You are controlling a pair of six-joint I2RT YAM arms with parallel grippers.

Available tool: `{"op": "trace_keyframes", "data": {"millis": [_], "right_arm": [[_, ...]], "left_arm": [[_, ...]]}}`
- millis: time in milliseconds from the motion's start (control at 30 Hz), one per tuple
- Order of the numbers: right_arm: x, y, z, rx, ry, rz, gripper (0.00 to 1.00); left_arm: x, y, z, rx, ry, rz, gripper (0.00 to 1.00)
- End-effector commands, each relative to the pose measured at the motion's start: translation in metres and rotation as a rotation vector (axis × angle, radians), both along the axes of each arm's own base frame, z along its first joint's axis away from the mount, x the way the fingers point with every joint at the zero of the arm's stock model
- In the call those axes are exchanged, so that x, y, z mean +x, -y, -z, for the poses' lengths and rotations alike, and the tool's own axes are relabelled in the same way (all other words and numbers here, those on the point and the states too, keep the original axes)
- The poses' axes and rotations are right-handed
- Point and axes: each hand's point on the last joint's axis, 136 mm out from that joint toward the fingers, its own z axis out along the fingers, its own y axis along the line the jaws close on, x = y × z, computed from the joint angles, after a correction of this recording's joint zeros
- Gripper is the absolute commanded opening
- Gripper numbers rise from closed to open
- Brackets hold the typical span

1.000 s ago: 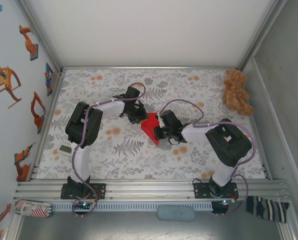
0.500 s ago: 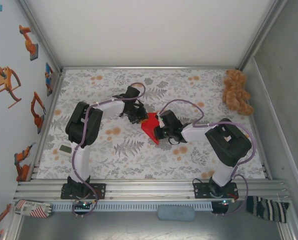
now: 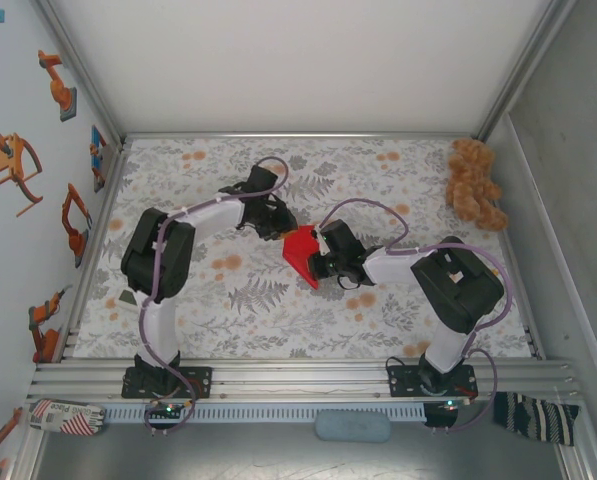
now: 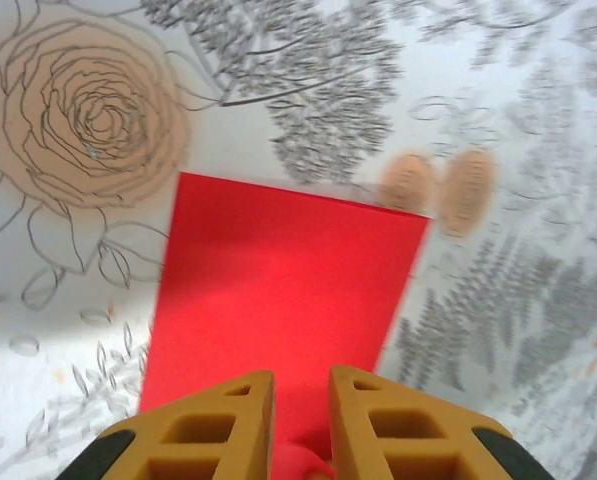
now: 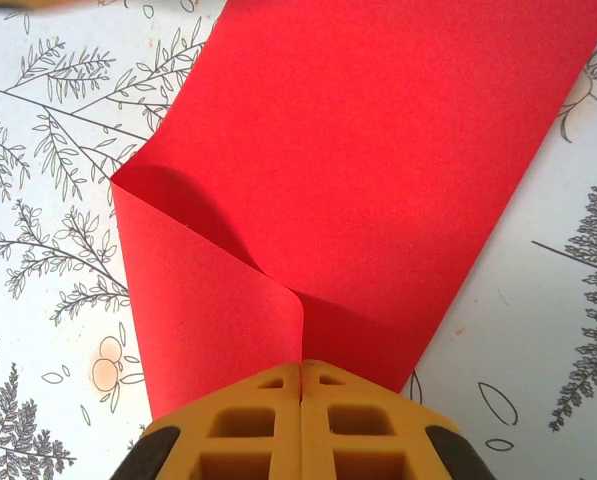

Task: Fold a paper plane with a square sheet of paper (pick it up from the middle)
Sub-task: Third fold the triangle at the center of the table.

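The square sheet of paper [image 3: 300, 250] is bright red and partly folded, lying mid-table on the floral cloth. My right gripper [image 3: 320, 262] is shut on its near edge; in the right wrist view the fingertips [image 5: 300, 372] press together on a raised curl of the sheet [image 5: 378, 150]. My left gripper [image 3: 275, 221] hovers just up-left of the sheet. In the left wrist view its fingers [image 4: 300, 385] stand a narrow gap apart above the flat red paper [image 4: 288, 280], with nothing clamped between them.
A brown teddy bear [image 3: 475, 185] sits at the table's far right corner. The metal rail [image 3: 298, 375] with both arm bases runs along the near edge. Walls close in on the left and back.
The left arm has drawn back up and to the left off the red sheet, its jaws parting slightly. The right gripper and the sheet have stayed put.
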Motion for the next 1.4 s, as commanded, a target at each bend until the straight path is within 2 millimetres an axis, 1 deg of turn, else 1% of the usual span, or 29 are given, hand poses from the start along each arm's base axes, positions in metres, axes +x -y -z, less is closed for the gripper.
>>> {"op": "trace_keyframes", "data": {"millis": [0,67,167,267,367,700,967,1367], "right_arm": [[-0.003,0.009,0.014,-0.034,-0.04,0.028,0.0],[-0.002,0.009,0.015,-0.034,-0.041,0.029,0.0],[-0.003,0.009,0.015,-0.035,-0.04,0.028,0.0],[-0.003,0.01,0.016,-0.039,-0.042,0.028,0.0],[-0.003,0.01,0.016,-0.04,-0.04,0.028,0.0],[-0.002,0.01,0.016,-0.042,-0.041,0.028,0.0],[-0.002,0.01,0.017,-0.048,-0.042,0.029,0.0],[-0.002,0.01,0.019,-0.049,-0.048,0.028,0.0]], "left_arm": [[-0.013,0.005,-0.02,-0.052,0.035,-0.01,0.23],[-0.026,0.01,-0.018,-0.05,0.032,0.013,0.22],[-0.043,0.016,-0.009,-0.036,-0.003,0.03,0.2],[-0.056,0.017,0.004,-0.018,-0.04,0.035,0.17],[-0.065,0.015,0.014,-0.002,-0.07,0.033,0.15],[-0.078,0.021,0.035,0.012,-0.131,0.055,0.12],[-0.084,0.01,0.047,0.07,-0.152,0.052,0.12],[-0.086,-0.001,0.051,0.12,-0.146,0.045,0.11]]}}
